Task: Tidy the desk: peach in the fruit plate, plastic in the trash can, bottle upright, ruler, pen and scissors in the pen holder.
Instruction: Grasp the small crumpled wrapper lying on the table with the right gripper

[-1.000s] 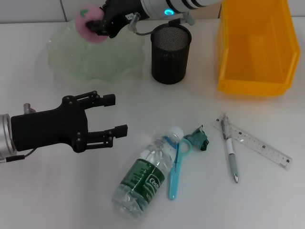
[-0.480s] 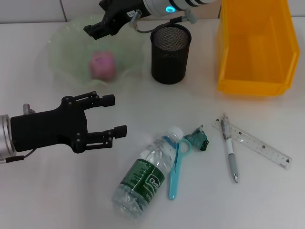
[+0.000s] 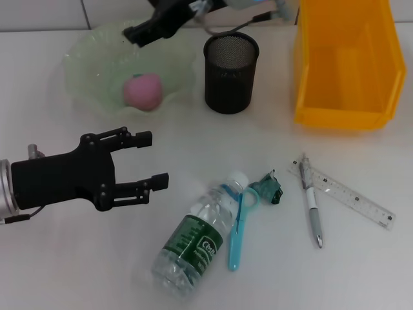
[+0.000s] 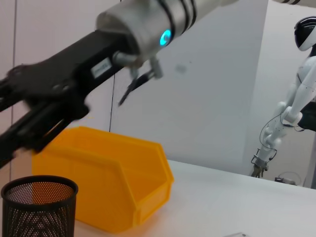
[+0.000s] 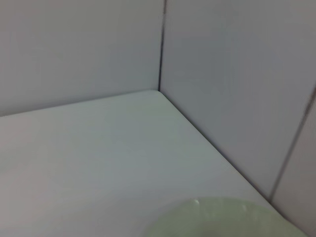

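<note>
Peach (image 3: 143,91) sits in the plate (image 3: 90,58); your right claw (image 3: 145,29) above looks empty, fingers unclear. Left claw (image 3: 143,159) spread. Bottle (image 3: 197,236), plastic (image 3: 271,188), scissors (image 3: 239,223), pen (image 3: 311,208), ruler (image 3: 352,195) remain on the tabletop (image 3: 64,258).

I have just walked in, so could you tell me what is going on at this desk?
The robot is tidying. The peach lies in the fruit plate, with the right hand empty above the plate's far rim. The left hand hovers open over the desk. The bottle, scissors, plastic, pen and ruler still lie loose.
</note>
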Controlling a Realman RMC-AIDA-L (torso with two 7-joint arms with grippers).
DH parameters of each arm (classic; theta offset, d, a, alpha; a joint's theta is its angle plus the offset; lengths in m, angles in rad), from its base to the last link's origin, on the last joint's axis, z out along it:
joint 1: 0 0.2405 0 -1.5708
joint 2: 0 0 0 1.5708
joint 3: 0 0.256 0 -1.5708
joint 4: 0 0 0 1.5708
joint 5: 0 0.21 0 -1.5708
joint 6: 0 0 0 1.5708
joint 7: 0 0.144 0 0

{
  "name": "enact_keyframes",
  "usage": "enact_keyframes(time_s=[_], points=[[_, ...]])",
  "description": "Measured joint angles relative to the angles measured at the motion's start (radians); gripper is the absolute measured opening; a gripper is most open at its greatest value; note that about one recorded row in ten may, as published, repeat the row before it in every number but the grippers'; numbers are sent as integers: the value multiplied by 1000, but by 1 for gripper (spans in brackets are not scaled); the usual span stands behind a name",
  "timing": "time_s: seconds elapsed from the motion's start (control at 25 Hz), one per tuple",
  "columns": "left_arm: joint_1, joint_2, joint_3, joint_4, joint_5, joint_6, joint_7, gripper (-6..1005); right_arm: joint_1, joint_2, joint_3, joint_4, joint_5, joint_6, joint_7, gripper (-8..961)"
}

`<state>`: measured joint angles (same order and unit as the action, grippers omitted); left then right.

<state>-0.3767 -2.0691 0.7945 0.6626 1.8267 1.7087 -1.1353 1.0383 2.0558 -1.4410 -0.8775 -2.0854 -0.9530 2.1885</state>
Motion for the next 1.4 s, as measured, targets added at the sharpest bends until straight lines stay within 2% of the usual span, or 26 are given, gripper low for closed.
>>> enact_keyframes(time_s=[0.12,0.28,0.44,0.56,0.76,0.84,1.4], points=[[3,0,-1,0,-1,0,5,811,-129,7,15,-357,-258,-189,245,819],[5,0,-1,0,-1,0,7,811,-235,24,81,-662,-412,-510,377,830],[6,-1,-2,0,1,-2,20,810,-268,25,161,-761,-419,-823,431,829],[6,-1,-2,0,0,-2,22,810,-308,26,169,-758,-442,-933,431,828],[-4,-2,-3,0,-1,-4,22,811,-396,33,97,-744,-498,-955,348,828],[-5,-2,-5,0,-1,-4,22,811,-410,34,77,-720,-503,-946,330,827],[-19,0,-3,0,-3,-31,16,810,-406,32,-76,-534,-517,-700,250,825]])
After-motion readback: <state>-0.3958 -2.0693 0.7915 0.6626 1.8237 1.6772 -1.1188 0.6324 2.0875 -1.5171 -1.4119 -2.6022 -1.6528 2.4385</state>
